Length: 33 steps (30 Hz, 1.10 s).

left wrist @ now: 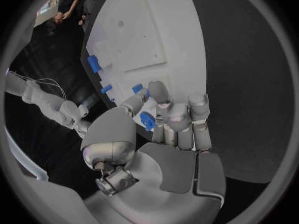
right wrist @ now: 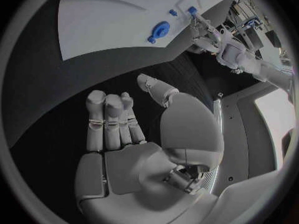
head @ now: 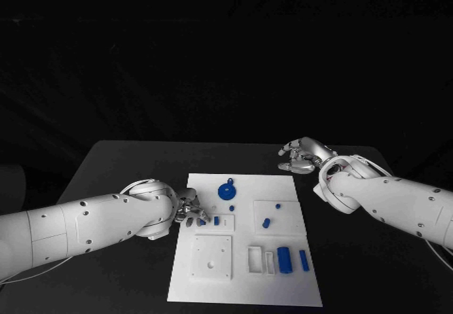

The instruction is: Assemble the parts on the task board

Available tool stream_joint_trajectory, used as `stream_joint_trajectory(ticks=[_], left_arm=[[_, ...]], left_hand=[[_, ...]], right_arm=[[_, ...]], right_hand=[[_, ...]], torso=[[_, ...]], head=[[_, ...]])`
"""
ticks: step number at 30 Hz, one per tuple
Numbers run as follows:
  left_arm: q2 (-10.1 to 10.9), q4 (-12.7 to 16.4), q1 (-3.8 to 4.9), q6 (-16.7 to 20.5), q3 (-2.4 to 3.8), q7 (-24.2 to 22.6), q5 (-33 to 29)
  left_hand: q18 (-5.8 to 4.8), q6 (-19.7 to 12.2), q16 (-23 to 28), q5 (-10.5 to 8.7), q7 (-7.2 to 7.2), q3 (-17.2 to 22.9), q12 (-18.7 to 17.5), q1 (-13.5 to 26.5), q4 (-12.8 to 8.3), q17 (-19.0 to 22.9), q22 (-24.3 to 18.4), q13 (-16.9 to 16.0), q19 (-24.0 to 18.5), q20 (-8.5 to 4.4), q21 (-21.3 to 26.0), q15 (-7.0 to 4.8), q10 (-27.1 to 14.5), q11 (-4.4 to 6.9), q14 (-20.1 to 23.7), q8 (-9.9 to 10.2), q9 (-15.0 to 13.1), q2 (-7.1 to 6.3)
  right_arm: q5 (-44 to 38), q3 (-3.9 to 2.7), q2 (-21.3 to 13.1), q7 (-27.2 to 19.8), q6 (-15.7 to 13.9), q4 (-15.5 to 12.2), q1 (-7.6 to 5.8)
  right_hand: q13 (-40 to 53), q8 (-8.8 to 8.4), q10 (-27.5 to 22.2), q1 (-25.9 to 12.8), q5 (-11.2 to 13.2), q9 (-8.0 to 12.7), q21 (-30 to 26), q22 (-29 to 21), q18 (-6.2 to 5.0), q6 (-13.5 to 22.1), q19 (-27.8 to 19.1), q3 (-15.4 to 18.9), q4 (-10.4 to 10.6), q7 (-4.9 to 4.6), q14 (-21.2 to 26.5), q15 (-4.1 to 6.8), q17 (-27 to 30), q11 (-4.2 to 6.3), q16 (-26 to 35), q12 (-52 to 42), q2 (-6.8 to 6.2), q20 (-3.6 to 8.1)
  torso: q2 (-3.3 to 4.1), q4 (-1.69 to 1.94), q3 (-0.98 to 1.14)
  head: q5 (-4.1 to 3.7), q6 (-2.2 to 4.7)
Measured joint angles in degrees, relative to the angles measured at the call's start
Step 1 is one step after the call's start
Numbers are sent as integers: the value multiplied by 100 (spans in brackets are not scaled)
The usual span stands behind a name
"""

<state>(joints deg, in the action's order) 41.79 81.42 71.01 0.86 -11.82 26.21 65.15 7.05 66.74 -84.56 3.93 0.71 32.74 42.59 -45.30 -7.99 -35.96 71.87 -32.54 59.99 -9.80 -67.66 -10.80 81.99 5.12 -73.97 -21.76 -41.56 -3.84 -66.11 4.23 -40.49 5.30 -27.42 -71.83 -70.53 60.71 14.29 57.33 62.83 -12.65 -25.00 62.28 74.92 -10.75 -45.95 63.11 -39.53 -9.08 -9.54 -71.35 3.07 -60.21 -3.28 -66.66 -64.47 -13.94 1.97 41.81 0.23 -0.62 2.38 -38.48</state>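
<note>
Fingers: my left hand (left wrist: 163, 119) is pinching a small blue part (left wrist: 147, 120) over the task board (head: 283, 186); right hand (right wrist: 134, 134) is idling open.
Risk: part is slipping — thin grip.

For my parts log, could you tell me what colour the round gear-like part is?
Blue; the round part shows best in the head view.
</note>
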Motion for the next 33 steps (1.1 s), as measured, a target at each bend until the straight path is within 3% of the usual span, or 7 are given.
stream_joint_trajectory(ticks=[15, 18, 21, 33], left_arm=[[-43, -62, -4, 6, 0, 6, 5], [-50, -66, -4, 7, 0, 8, 6], [-53, -70, -4, 6, 2, 9, 7], [-52, -87, -4, 7, 2, 13, 8]], left_hand=[[-8, 21, -20, -46, 21, -11, 0, 144, 180, -5, 11, -11, 0, 0, 0, -26, 1, 1, 10, -26, 19, -143], [-9, 21, -19, -95, 20, -82, 0, 271, 297, -11, 10, -18, 0, 0, 0, -26, 1, 1, 10, -26, 19, -270], [-10, 21, -43, -95, 20, -74, 22, 309, 321, -13, 17, -18, 0, 0, 0, -26, 1, 1, 10, -38, 19, -309], [9, 8, -42, -95, 8, -45, 22, 388, 412, -25, 17, -31, 0, 0, 0, -26, 1, 1, 10, -48, 12, -388]], right_arm=[[1, 0, -7, 0, 5, 0, 0], [1, 0, -8, 0, 6, 1, 1], [1, 0, -8, 0, 7, 4, 2], [2, 0, -5, 0, 9, 8, 10]], right_hand=[[0, 0, 0, 0, -22, -1, 0, -1, 0, 7, 4, 0, 0, 11, 0, 0, 0, 0, 0, 0, 0, 2], [-1, 0, 0, 0, -22, -1, 0, -1, 0, 7, 4, 0, 0, 12, 0, 0, 0, 0, 0, -1, 0, 2], [-7, 0, 0, 0, -22, -1, 0, -1, 0, 7, 3, 0, 0, 12, 0, 0, 0, 0, 0, -22, 0, 2], [-12, 0, 0, 0, -22, 0, 0, -1, 0, -2, -3, 0, 0, 22, 0, 0, -1, 0, 0, -23, 0, -5]], torso=[[-1, 0, -1], [-1, 0, -1], [-1, 0, -1], [-2, 2, 2]], head=[[-11, 9], [-16, 9], [-20, 9], [-29, 3]])
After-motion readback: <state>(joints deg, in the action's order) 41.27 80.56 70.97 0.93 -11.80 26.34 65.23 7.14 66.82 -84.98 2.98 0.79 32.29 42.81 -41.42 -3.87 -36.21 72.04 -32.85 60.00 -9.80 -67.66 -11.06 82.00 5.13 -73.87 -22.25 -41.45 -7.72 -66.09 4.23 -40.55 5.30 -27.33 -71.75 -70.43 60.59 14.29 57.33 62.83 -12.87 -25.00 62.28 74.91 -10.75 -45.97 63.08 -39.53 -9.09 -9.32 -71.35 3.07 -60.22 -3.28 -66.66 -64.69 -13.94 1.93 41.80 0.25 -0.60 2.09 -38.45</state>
